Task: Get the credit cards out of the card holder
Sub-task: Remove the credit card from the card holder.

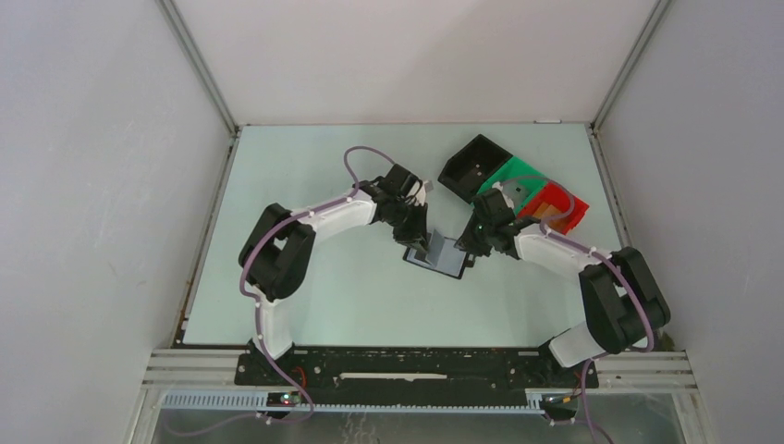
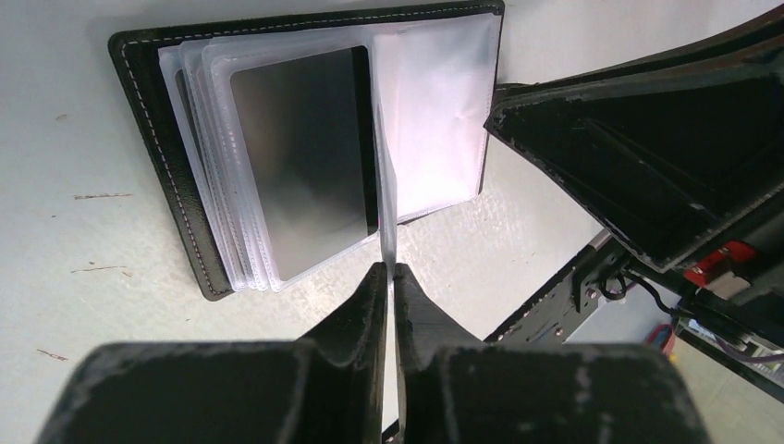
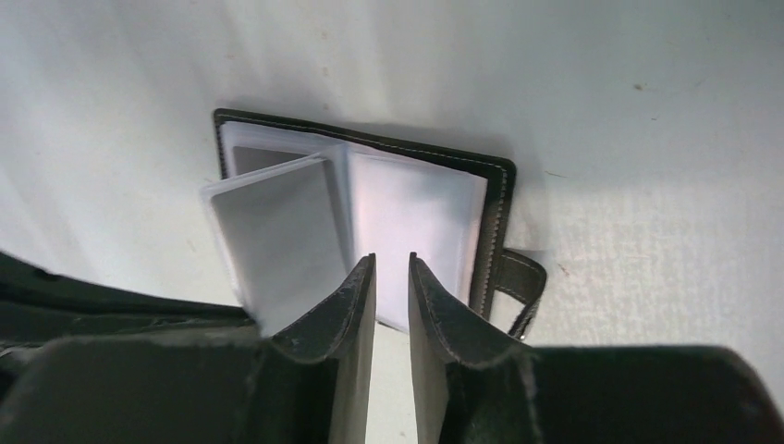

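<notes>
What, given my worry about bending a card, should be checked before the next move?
1. Card holder lying open on the table: ok.
2. Left gripper pinching one plastic sleeve, which stands upright: ok.
3. Right gripper open with nothing between its fingers: ok.
4. Grey card out of its pocket: not ok, it sits inside.
5. Card holder pressed down so it won't lift: not ok, nothing is pressing on it.
</notes>
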You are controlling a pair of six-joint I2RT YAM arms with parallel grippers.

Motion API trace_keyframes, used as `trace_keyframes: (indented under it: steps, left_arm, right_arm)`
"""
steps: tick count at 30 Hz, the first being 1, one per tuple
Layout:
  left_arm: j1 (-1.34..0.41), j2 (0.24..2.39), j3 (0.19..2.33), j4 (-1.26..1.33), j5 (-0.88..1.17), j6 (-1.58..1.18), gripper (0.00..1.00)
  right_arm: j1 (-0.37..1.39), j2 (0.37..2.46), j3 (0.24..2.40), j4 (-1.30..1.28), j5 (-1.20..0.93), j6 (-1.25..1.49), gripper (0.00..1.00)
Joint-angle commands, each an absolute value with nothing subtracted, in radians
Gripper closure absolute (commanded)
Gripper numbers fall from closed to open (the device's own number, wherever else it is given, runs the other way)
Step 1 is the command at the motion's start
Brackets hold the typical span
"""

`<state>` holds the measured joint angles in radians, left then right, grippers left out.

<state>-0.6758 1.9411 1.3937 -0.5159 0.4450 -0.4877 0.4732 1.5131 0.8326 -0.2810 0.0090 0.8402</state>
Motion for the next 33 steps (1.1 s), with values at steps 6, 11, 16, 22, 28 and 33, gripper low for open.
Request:
trace_keyframes:
  steps: [6,11,16,22,28,33]
  left_arm:
    - [-0.687,1.896,1.450,-0.484,0.524,-0.474,0.82]
    - [-0.702,1.899,1.451,-0.458,0.559,-0.487,0.82]
    - [-0.716,1.912,1.451,-0.410,0.620,-0.519,0.81]
    - [-0.730,1.931,1.458,-0.395,0.682,-0.529,0.77]
    - [-0.719,1.911,1.450,-0.424,0.622,-0.512,0.76]
    - [-0.704,1.900,1.445,-0.436,0.568,-0.523,0.75]
  right_arm:
    - [0.480,1.488,0.824,-0.203,-0.047,0.863,0.72]
    - [0.463,1.482,0.824,-0.229,-0.039,0.865,0.71]
    - [0.445,1.500,0.824,-0.256,-0.039,0.874,0.71]
    - [0.408,1.553,0.820,-0.315,-0.025,0.897,0.74]
    - [0.395,1.525,0.813,-0.362,0.044,0.891,0.74]
    - [0.361,1.450,0.800,-0.408,0.097,0.871,0.74]
